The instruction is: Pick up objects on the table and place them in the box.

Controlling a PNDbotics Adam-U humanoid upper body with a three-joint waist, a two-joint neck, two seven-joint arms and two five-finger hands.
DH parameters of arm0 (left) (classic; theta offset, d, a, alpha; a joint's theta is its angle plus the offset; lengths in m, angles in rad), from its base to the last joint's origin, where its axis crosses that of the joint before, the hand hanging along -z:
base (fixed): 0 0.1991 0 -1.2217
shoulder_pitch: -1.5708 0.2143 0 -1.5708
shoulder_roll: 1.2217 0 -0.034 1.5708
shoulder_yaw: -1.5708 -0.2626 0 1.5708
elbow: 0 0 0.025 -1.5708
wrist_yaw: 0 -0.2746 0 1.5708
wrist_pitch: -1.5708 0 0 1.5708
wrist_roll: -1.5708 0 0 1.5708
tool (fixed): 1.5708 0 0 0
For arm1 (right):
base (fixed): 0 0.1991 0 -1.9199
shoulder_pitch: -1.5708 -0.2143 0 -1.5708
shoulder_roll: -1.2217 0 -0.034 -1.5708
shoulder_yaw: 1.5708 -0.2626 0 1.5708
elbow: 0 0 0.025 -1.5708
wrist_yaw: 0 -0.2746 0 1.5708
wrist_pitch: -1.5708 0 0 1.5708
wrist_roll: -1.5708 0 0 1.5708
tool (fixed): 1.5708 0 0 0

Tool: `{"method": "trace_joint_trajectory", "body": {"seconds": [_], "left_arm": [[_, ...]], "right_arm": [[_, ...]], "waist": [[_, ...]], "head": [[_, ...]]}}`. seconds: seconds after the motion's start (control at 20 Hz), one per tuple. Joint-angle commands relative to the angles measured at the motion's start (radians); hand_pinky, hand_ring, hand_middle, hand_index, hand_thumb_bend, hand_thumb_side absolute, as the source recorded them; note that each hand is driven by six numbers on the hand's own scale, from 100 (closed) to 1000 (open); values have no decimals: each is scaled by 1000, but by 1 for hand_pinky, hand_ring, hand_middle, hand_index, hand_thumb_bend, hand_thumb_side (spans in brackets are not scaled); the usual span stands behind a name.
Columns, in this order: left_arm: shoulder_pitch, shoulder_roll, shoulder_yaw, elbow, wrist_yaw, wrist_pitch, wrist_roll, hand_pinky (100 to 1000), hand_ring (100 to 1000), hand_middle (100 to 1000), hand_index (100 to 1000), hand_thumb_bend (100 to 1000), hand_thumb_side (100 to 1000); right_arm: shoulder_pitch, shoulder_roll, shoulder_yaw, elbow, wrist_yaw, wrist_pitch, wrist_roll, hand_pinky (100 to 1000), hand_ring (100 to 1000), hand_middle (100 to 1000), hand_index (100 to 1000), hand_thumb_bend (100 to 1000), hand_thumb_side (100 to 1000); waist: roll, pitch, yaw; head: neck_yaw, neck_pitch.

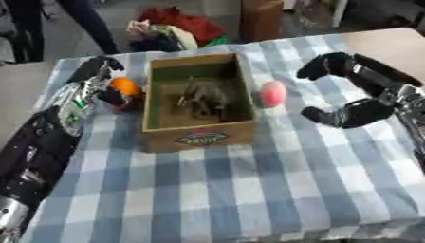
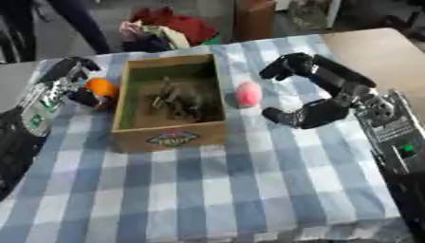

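An open brown box (image 1: 199, 135) stands in the middle of the checked table, with a dark brownish heap (image 1: 202, 99) inside it. Just outside its left wall my left hand (image 1: 93, 76) holds an orange ball (image 1: 124, 85), fingers curled over it and thumb under it. A pink round thing (image 1: 273, 93) lies on the cloth close to the box's right wall. My right hand (image 2: 332, 95) is beside it on the right, open wide, with fingers above and thumb below. It stays apart from the pink thing.
The blue-and-white checked cloth (image 1: 249, 190) covers the table down to the near edge. A bare tabletop (image 1: 398, 45) shows at the far right. Beyond the far edge, a pile of coloured cloth (image 1: 174, 28) lies on the floor.
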Motion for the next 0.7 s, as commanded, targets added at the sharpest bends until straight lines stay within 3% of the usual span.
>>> {"method": "trace_joint_trajectory", "body": {"seconds": [0.05, 0.1, 0.2, 0.4, 0.5, 0.7], "left_arm": [[-17, 23, 7, 14, -54, 7, -24, 602, 487, 498, 616, 210, 100], [-19, 24, 10, 7, -78, 13, -19, 543, 389, 392, 532, 100, 100], [-23, 25, 19, -18, -101, 21, 8, 524, 349, 342, 491, 167, 100], [-37, 27, 4, -140, -46, 2, 62, 530, 335, 323, 469, 211, 100], [-47, 28, -29, -222, 0, -20, 61, 534, 336, 324, 468, 251, 100], [-66, 13, -100, -346, 96, -56, 18, 548, 354, 343, 485, 235, 100]], "right_arm": [[-18, -12, -11, -7, 5, -2, -3, 802, 808, 727, 806, 382, 275], [-18, -12, -11, -6, 5, -2, -4, 802, 808, 728, 806, 378, 277], [-18, -12, -12, -5, 6, -2, -4, 802, 808, 728, 806, 380, 275], [-19, -9, -11, -3, 7, -2, -4, 802, 808, 727, 806, 379, 276], [-21, -7, -10, -3, 8, -3, -3, 802, 808, 727, 806, 382, 277], [-25, -2, -7, 1, 9, -4, 1, 803, 808, 727, 806, 381, 276]], "waist": [[-4, -11, 2], [-4, -12, 3], [-4, -12, 4], [-3, -14, 5], [-2, -14, 3], [-3, -16, -3]], "head": [[-2, -4], [-3, -4], [-4, -4], [-3, -5], [-1, -5], [4, -4]]}}
